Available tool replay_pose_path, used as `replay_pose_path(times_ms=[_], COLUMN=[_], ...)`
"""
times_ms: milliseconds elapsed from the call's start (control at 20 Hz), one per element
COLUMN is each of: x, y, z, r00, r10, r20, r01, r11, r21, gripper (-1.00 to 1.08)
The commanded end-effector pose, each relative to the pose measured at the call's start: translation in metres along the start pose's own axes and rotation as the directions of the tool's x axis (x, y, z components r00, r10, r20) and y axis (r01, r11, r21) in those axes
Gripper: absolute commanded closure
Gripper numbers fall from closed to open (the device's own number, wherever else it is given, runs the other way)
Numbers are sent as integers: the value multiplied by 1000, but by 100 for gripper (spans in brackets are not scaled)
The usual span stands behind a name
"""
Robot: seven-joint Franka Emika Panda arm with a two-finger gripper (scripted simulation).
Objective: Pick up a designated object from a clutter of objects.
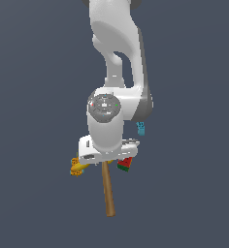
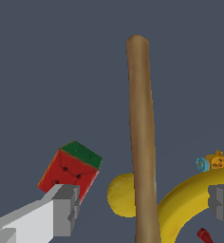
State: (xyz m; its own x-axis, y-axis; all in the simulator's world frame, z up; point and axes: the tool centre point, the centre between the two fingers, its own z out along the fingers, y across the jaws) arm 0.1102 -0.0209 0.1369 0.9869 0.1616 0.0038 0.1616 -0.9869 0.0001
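With our jaws spread astride the hammer (image 2: 142, 137) handle, we should close squarely on the wood, clear of the banana (image 2: 180, 204).

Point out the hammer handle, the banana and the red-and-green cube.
hammer handle (image 2: 142, 133), wrist view, middle of the wooden shaft.
banana (image 2: 121, 195), wrist view, its rounded end.
red-and-green cube (image 2: 69, 173), wrist view, red face.

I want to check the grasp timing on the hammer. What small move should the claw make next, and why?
Probably close the claw on the hammer. In the wrist view its two fingers stand apart on either side of the wooden handle, neither touching it. The banana lies close against the handle near one finger, so closing slowly seems wise to avoid pinching it too.
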Motion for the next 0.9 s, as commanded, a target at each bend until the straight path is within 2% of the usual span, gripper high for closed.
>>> replay_pose_path(times_ms=[0, 500, 850], x=[3, 3, 3], y=[2, 3, 3], z=[11, 24, 56], r00=[1000, 1000, 1000], r10=[-9, -15, -16], r20=[1, 5, 4], r01=[9, 15, 16], r11=[1000, 1000, 1000], r21=[0, 0, 0], gripper=[-92, -92, -92])
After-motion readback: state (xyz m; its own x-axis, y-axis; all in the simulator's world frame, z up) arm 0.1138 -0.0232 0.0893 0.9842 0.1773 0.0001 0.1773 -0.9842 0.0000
